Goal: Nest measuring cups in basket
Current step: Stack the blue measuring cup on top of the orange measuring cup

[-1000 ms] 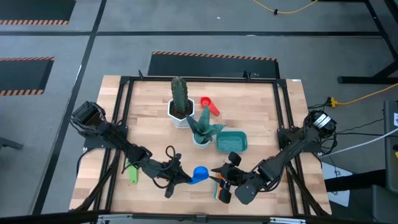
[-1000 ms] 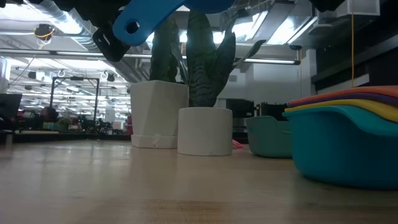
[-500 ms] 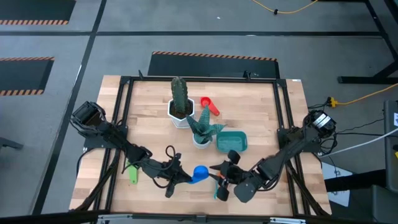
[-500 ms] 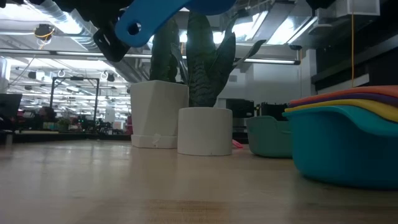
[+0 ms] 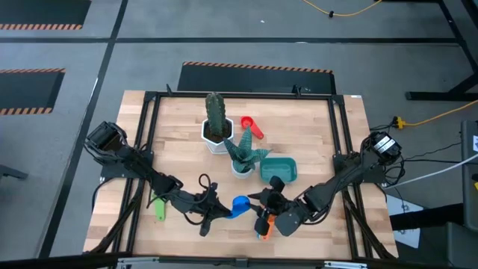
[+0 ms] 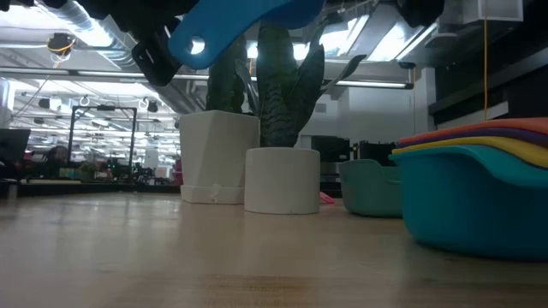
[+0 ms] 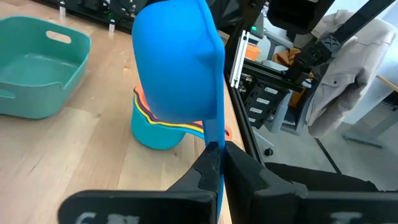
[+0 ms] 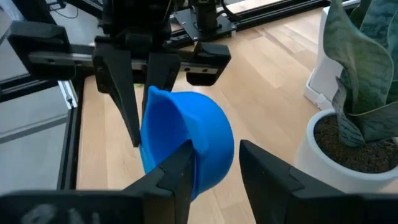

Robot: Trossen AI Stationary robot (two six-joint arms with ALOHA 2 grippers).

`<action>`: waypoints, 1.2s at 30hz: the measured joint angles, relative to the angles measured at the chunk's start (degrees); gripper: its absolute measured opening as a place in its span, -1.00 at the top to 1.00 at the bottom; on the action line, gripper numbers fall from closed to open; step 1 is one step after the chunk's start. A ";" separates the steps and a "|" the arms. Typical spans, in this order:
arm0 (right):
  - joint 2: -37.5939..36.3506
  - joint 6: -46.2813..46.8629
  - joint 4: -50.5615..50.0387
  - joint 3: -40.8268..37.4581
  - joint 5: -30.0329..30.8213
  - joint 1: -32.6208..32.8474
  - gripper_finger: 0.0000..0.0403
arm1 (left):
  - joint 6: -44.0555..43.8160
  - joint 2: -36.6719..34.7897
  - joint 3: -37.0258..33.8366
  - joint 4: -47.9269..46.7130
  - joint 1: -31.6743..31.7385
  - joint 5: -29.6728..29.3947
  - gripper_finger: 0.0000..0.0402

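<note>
Measuring cups sit scattered around the teal basket (image 5: 278,169), which we take as our landmark: a green cup (image 5: 159,207) lies far to its left by the table's left frame rail, and a red cup (image 5: 251,127) lies behind the basket, just past the cactus in a white pot (image 5: 216,122). We see the left gripper (image 5: 222,212) in front of the basket and to its left, its fingers pinched together on the flat handle of a bright blue cup (image 5: 239,206), which it holds off the table. A snake plant in a round white pot (image 5: 243,155) stands touching or just beside the basket's left side. The right gripper (image 5: 263,202) hovers straight in front of the basket, its fingers apart with one on each side of the blue cup's bowl rim, whether touching we cannot tell. A nested stack of cups (image 7: 160,124), teal outermost with yellow, purple and orange rims showing, rests on the table just below that gripper.
</note>
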 joint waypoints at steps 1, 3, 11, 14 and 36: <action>0.00 -0.05 0.47 0.00 0.02 -0.07 0.36 | 0.01 0.00 0.00 0.06 0.00 0.02 0.98; 0.00 -0.03 0.64 0.00 0.03 -0.16 0.38 | 0.01 0.00 0.00 0.12 0.00 0.04 0.98; 0.06 -1.62 1.01 0.00 0.42 -0.26 0.63 | -0.10 -0.07 0.00 0.36 0.00 0.26 0.97; 0.07 -1.67 0.96 0.00 0.63 -0.34 0.71 | -0.25 -0.11 0.01 0.43 0.00 0.24 0.98; 0.07 -2.95 0.99 0.00 -0.29 -0.61 0.96 | -0.27 -0.09 0.02 -0.04 -0.02 1.02 0.86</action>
